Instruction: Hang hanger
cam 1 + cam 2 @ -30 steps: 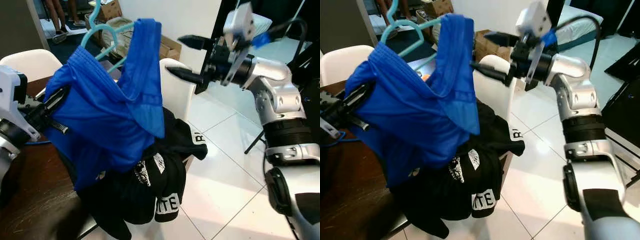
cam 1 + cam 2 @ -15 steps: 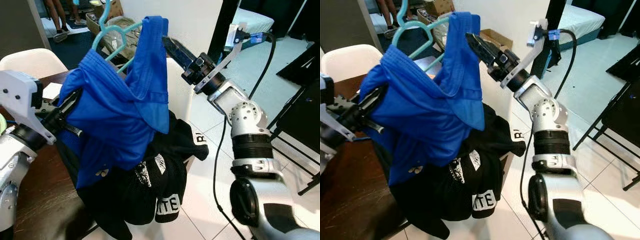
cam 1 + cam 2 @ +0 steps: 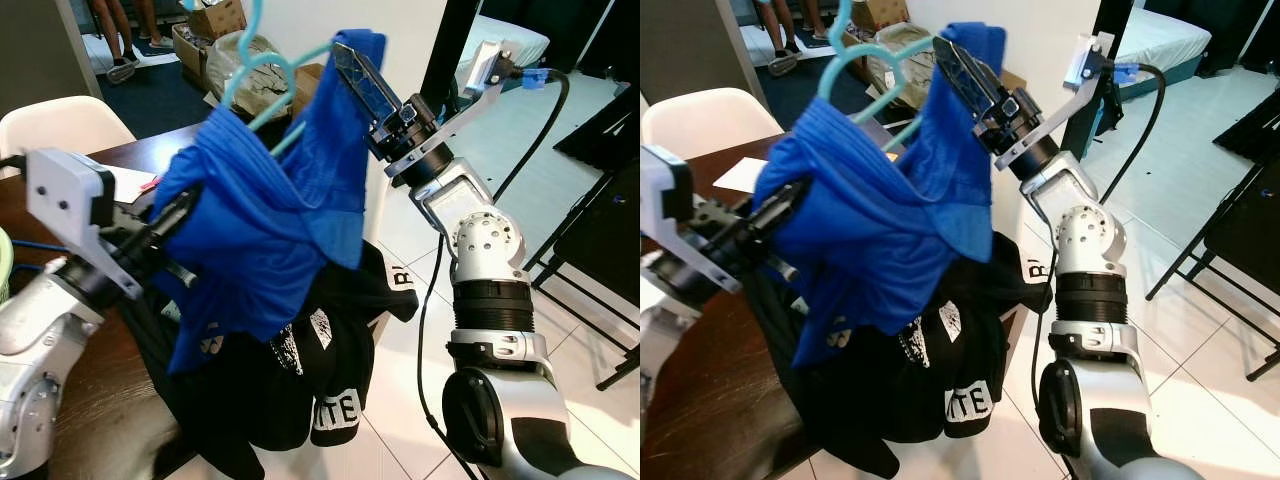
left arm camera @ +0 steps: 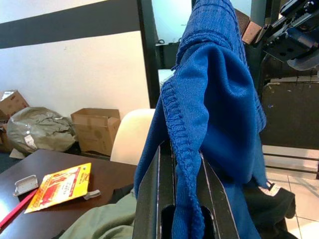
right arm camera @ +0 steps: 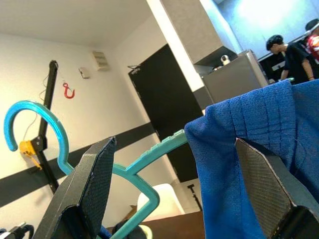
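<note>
Left arm bent low over the dark wooden table (image 3: pixel 60 420), left gripper (image 4: pixel 180 199) angled up with fingers pinched tight on a ribbed fold of the blue garment (image 3: pixel 262 235), which drapes above a heap of black clothes (image 3: pixel 300 380). Right arm reaches up and across, right gripper (image 5: pixel 179 186) spread wide around the garment's top edge, pads not touching the cloth. Teal hanger (image 3: pixel 865 62) sits inside the garment, hook poking out above; cardboard boxes (image 4: pixel 94 129) and people beyond.
</note>
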`<state>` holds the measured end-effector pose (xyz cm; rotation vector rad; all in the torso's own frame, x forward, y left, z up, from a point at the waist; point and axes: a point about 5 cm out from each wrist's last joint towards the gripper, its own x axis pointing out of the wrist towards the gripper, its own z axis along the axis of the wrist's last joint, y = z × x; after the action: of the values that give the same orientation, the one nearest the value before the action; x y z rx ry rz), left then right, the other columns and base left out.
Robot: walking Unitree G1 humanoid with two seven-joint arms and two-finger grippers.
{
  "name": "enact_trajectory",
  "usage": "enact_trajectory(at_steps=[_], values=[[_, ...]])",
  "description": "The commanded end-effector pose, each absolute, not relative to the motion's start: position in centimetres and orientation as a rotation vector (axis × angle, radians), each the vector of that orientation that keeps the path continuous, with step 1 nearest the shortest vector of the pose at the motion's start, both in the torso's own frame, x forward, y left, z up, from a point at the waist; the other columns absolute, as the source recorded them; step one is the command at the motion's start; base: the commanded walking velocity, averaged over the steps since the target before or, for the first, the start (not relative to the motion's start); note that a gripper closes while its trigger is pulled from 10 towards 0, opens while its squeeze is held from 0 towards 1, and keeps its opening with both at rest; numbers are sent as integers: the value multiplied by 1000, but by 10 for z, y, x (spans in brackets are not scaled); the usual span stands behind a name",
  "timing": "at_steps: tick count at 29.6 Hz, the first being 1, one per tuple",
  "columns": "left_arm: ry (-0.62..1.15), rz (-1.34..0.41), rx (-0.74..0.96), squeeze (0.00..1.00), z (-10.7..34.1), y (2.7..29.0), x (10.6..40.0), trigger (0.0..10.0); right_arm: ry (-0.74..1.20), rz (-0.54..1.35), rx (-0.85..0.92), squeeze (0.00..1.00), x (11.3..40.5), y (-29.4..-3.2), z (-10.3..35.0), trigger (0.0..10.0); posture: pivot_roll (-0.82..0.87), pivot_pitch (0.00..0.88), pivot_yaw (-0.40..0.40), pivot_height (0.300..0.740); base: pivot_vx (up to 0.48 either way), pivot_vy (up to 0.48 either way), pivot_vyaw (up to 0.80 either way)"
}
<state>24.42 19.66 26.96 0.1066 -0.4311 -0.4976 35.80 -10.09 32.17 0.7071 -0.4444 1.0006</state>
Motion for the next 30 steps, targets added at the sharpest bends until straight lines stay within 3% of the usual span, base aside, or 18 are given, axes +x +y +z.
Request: enact_trajectory(at_steps=[1,15,30], values=[[-453,-521,112,0,274,194,239,10000,-472,963,684,0,358,-107,324,10000,63,88,-58,740,0,0,0],[-443,-513,121,0,275,197,239,10000,-494,982,580,0,354,-138,324,10000,64,91,-51,740,0,0,0],[-452,-560,107,0,279,189,235,10000,-446,939,487,0,360,-125,315,10000,76,89,-50,740,0,0,0]])
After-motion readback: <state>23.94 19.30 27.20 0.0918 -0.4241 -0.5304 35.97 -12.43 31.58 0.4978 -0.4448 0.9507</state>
